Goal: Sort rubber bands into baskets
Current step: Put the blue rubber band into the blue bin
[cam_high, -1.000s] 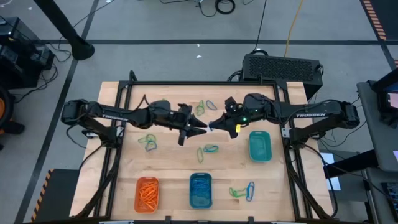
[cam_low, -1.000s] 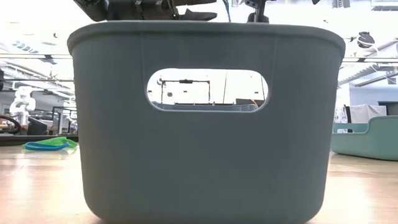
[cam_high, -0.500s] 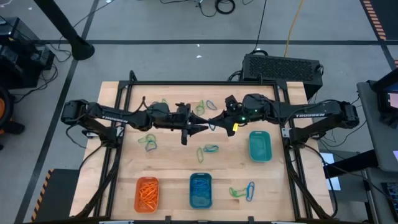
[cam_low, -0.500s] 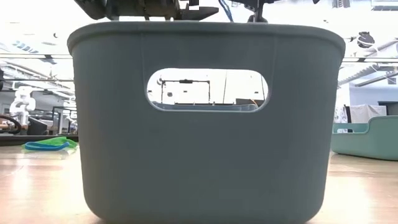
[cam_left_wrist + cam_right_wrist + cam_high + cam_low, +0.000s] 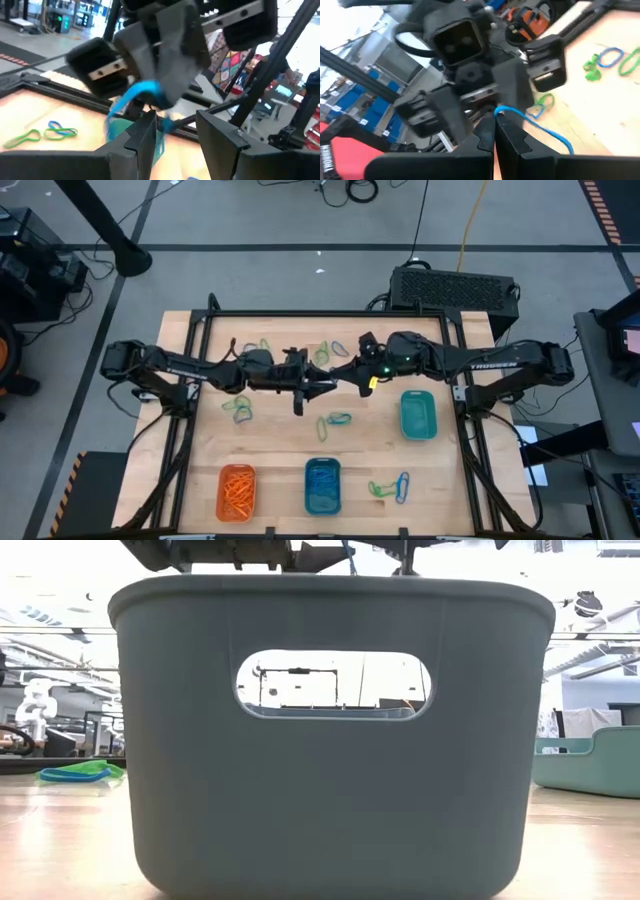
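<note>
Right gripper [image 5: 494, 134]: fingers pressed together, pinching one end of a blue rubber band [image 5: 535, 125]; raised over mid-table, facing the left arm.
Left gripper [image 5: 175, 135]: fingers parted with a clear gap; the same blue band [image 5: 137, 95] hangs just ahead of its tips. Whether a finger touches or hooks the band, cannot tell.
Gripper relation: in the high view the two tips meet almost nose to nose near [image 5: 340, 380], above the table's middle.
Band state: hanging in a loose curve from the right pinch; looks slack rather than stretched.
Loose bands: mixed green and blue loops [image 5: 238, 409] lie on the wood near the left arm, just below the grippers [image 5: 335, 420], behind them [image 5: 330, 352] and at the near right [image 5: 392, 486].
Baskets: orange basket [image 5: 237, 491] holds orange bands; blue basket [image 5: 322, 486] holds blue ones; teal basket [image 5: 417, 414] sits under the right arm, contents not clear.
Low view: blocked by a grey basket wall [image 5: 330, 740]; only arm parts show above its rim.
Step in hand (judgement): blue band held aloft between arms, likely a handover or untangling.
Next move (judgement): one gripper needs sole hold, then carry toward the blue basket at the near edge and release over it.
Risk (judgement): a slack band may fall away on release.
</note>
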{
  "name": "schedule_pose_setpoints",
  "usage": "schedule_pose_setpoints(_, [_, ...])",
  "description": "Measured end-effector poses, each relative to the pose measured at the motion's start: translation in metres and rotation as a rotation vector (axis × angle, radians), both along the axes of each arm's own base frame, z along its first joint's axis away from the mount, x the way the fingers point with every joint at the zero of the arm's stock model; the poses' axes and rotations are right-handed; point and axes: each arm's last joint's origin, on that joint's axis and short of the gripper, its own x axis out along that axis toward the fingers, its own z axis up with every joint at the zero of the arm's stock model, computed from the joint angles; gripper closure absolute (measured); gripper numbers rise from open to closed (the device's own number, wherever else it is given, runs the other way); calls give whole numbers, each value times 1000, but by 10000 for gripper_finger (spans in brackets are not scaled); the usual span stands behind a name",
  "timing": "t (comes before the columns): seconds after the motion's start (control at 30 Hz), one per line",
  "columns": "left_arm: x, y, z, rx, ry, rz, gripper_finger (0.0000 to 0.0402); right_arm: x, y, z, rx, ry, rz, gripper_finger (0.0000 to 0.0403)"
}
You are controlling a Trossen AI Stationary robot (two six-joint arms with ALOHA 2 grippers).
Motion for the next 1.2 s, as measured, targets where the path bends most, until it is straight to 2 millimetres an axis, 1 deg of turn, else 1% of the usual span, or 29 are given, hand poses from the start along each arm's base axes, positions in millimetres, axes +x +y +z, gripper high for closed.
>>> schedule_pose_setpoints(0.13, [1, 0, -2, 0, 16, 1, 258, 2, 0, -1, 5, 2, -2, 403])
schedule_pose_setpoints(0.2, [1, 0, -2, 0, 10, 2, 268, 2, 0, -1, 5, 2, -2, 403])
schedule_pose_setpoints(0.3, [1, 0, -2, 0, 16, 2, 308, 2, 0, -2, 5, 3, -1, 403])
schedule_pose_setpoints(0.4, [1, 0, -2, 4, 12, 3, 372, 2, 0, -2, 3, 2, 2, 403])
schedule_pose_setpoints(0.43, [1, 0, -2, 7, 13, 3, 385, 2, 0, -2, -2, 2, 7, 403])
schedule_pose_setpoints(0.47, [1, 0, -2, 8, 14, 4, 391, 2, 0, -2, -10, 1, 9, 403])
schedule_pose_setpoints(0.57, [1, 0, -2, 8, 13, 4, 393, 2, 0, -2, -43, -1, 21, 395])
schedule_pose_setpoints(0.63, [1, 0, -2, 8, 14, -2, 396, 1, 0, -2, -47, 7, 24, 381])
schedule_pose_setpoints(0.7, [0, 0, -2, 8, 14, -22, 397, 1, -1, -4, -44, 21, 44, 360])
schedule_pose_setpoints(0.83, [-2, -5, -3, -2, 58, -105, 398, -1, -1, -9, -6, 71, 168, 312])
schedule_pose_setpoints(1.0, [-10, -24, -11, -37, 207, -234, 399, -6, 6, -19, 103, 186, 365, 269])
schedule_pose_setpoints(1.1, [-13, -41, -18, -58, 285, -301, 399, -11, 15, -28, 124, 288, 423, 258])
schedule_pose_setpoints(1.2, [-15, -61, -25, -105, 347, -359, 400, -18, 26, -39, 119, 420, 469, 255])
